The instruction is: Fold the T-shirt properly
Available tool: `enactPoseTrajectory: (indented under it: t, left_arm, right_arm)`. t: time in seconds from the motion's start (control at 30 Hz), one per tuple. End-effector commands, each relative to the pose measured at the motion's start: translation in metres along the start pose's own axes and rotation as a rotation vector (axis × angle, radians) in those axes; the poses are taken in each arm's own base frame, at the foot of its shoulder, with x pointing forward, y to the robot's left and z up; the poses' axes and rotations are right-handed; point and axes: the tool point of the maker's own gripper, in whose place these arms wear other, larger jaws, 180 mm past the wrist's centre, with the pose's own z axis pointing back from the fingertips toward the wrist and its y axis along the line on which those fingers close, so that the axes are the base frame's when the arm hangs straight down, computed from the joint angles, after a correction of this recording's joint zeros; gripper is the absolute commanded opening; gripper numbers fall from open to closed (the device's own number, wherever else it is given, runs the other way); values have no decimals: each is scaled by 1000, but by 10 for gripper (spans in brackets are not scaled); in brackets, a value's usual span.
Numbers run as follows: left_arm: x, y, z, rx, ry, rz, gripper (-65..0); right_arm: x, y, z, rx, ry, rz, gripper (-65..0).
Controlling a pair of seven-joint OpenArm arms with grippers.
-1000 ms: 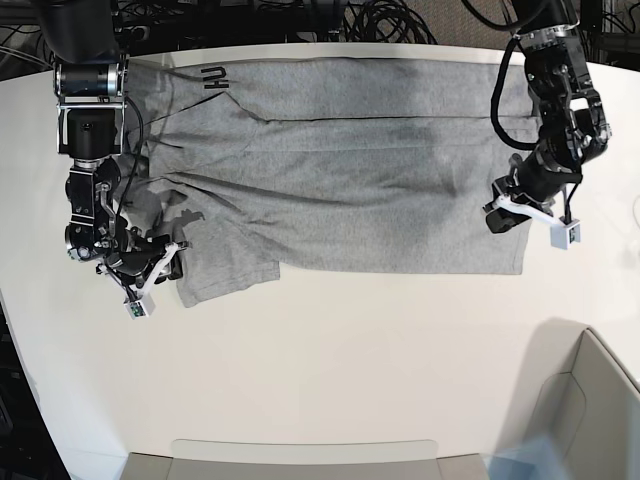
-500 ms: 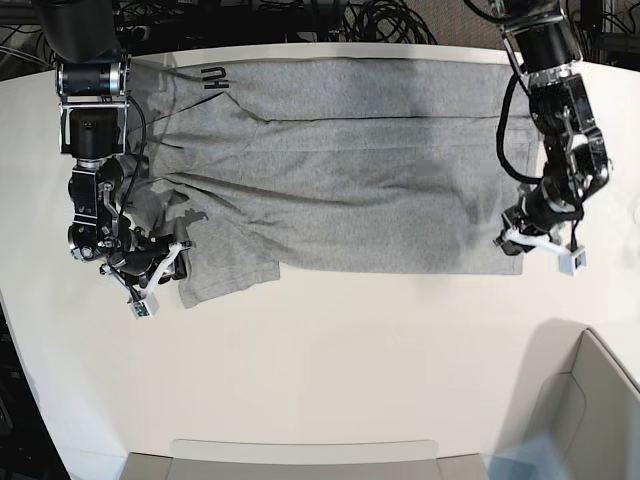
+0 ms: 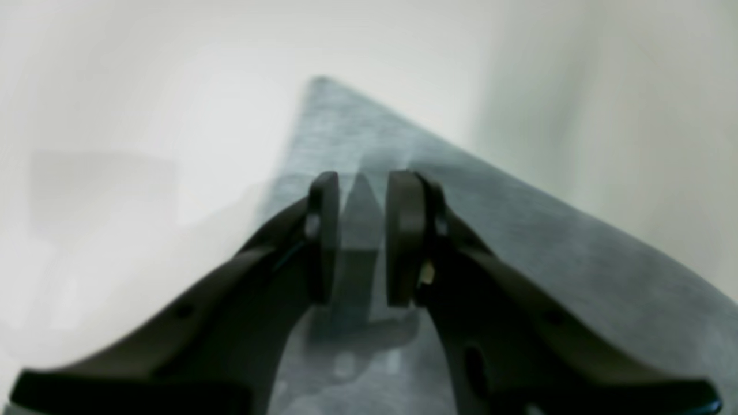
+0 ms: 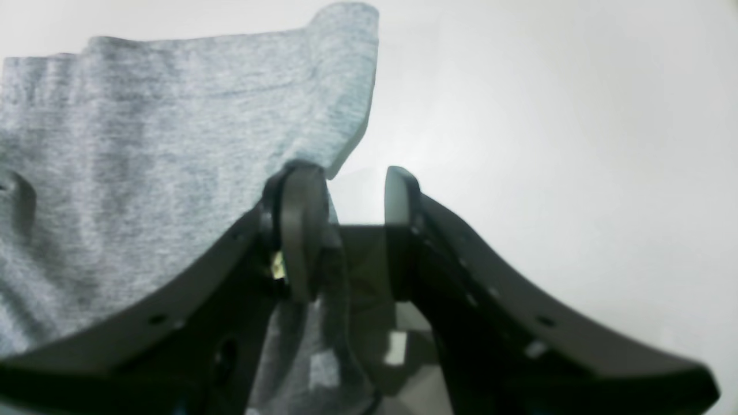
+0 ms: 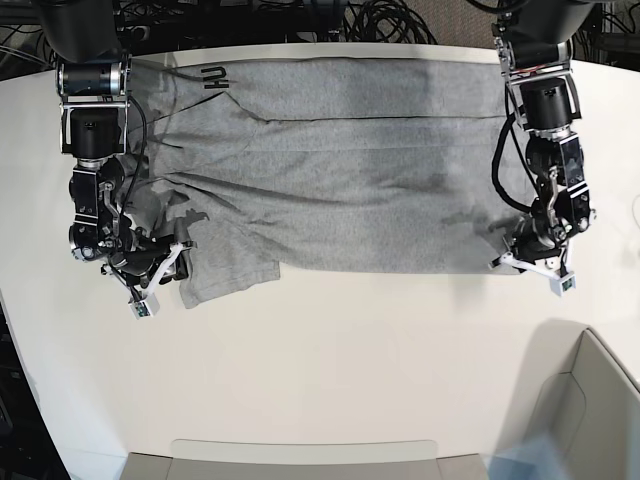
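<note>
The heather-grey T-shirt (image 5: 340, 170) lies spread across the white table (image 5: 330, 350), with black lettering (image 5: 215, 78) showing at its far left. One sleeve (image 5: 225, 265) sticks out at the front left. My left gripper (image 5: 522, 262) stands over the shirt's front right corner (image 3: 323, 86). Its jaws (image 3: 362, 190) are apart, with only fabric lying flat beneath them. My right gripper (image 5: 165, 262) is at the sleeve's edge. It is open (image 4: 346, 184): one finger (image 4: 297, 230) touches the sleeve cloth (image 4: 144, 115), and bare table shows in the gap.
A grey bin (image 5: 600, 400) stands at the front right corner. A shallow tray edge (image 5: 300, 455) runs along the front. Black cables (image 5: 380, 15) lie behind the table's far edge.
My left gripper has come forward and down to the shirt's front right corner, and its jaws have widened. The right arm has barely moved. The shirt lies as before.
</note>
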Motion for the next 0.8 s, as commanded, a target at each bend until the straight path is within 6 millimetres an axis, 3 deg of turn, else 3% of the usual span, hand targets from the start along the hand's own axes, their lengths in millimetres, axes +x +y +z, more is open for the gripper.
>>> enactPoseTrajectory:
  t: [0.0,0.23,0.5,0.67,0.77]
  left_arm:
    - [32,4,8,5,-80,-18,-491]
    - [29,28,0,51,-80,-9,-491]
    - [31,28,0,45,-92,-7,-490]
    - [50,9,5,-19,-123,-49,-490]
    - [51,-1,4,-61,-122,-87,-490]
  right_arm:
    - [-14,-5,1,-14,78,22,-459]
    - [-18,-3,1,-13,83,22,-459]
    - [-21,-3,1,-12,88,20,-459]
    - [-22,-3,0,-11,91,19,-459]
    - [-22,-3,0,-11,91,19,-459]
